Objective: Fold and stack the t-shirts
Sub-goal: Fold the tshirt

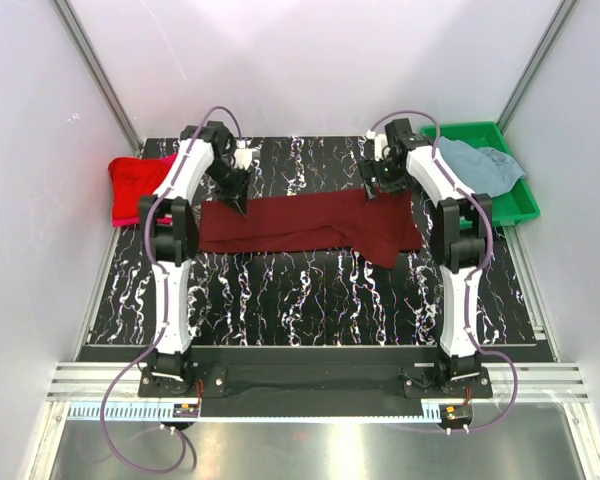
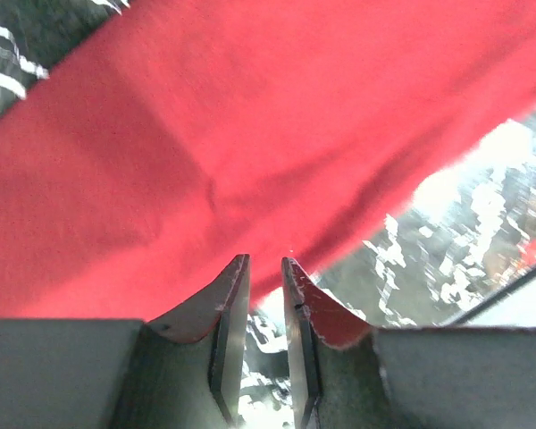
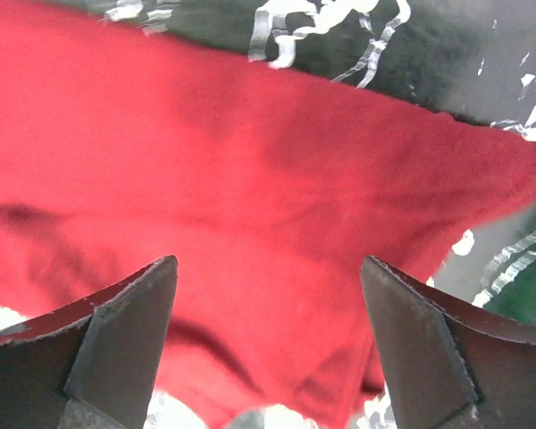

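**Dark maroon t-shirt laid as a band, a gripper at each far corner**

Far left: the bright red t-shirt lies bunched at the left edge of the table, well apart from the work.

Left gripper: it stands at the far left corner of the dark maroon t-shirt. In the left wrist view its jaws are drawn close, with a thin slit between them and the tips at the hem. You cannot tell whether cloth is pinched.

Centre: the maroon shirt lies as a wide band across the table. Its right end is thicker and skewed, with a flap pointing toward the arm bases.

Right gripper: it is over the far right corner of the band, jaws spread wide, cloth below and nothing held.

Far right: the grey-blue t-shirt lies crumpled in the green tray.

The step in hand appears to be taking both far corners for the next fold.
- Confirm the left pinch before you lift.
- Lower the right gripper so that it catches every layer at the hem, not the top one alone.
- Carry both corners together and level so that the band does not skew.
- Expect the bunched right end to need squaring.
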Action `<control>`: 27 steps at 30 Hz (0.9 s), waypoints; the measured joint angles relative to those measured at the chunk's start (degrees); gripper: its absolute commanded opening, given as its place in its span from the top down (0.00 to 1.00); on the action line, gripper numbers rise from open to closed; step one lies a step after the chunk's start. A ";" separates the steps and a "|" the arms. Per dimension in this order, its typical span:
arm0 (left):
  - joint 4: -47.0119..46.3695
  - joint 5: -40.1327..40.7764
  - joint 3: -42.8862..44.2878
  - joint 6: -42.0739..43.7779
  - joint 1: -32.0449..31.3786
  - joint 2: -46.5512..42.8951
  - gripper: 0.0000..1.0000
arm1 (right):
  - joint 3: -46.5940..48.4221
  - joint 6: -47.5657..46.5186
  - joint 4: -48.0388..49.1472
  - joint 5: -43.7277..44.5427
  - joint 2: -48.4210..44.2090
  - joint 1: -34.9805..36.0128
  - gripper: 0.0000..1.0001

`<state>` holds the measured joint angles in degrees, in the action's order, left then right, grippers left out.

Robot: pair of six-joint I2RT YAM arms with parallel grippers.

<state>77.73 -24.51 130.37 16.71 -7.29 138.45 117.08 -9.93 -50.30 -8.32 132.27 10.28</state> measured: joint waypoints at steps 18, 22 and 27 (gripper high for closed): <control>-0.02 -7.13 -6.64 0.42 0.00 2.29 0.75 | -18.75 -16.74 -3.80 -0.22 -18.21 19.96 0.45; -0.07 -7.85 -6.64 0.42 0.00 2.29 0.75 | -20.26 -18.78 -5.46 1.42 -17.05 20.00 0.46; -0.04 -8.00 -6.64 0.39 0.00 2.29 0.75 | -21.11 -20.28 -7.39 2.38 -15.41 20.20 0.47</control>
<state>77.69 -32.51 123.72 17.10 -7.29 140.75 95.96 -30.22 -57.69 -5.93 116.86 30.48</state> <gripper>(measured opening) 0.250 0.533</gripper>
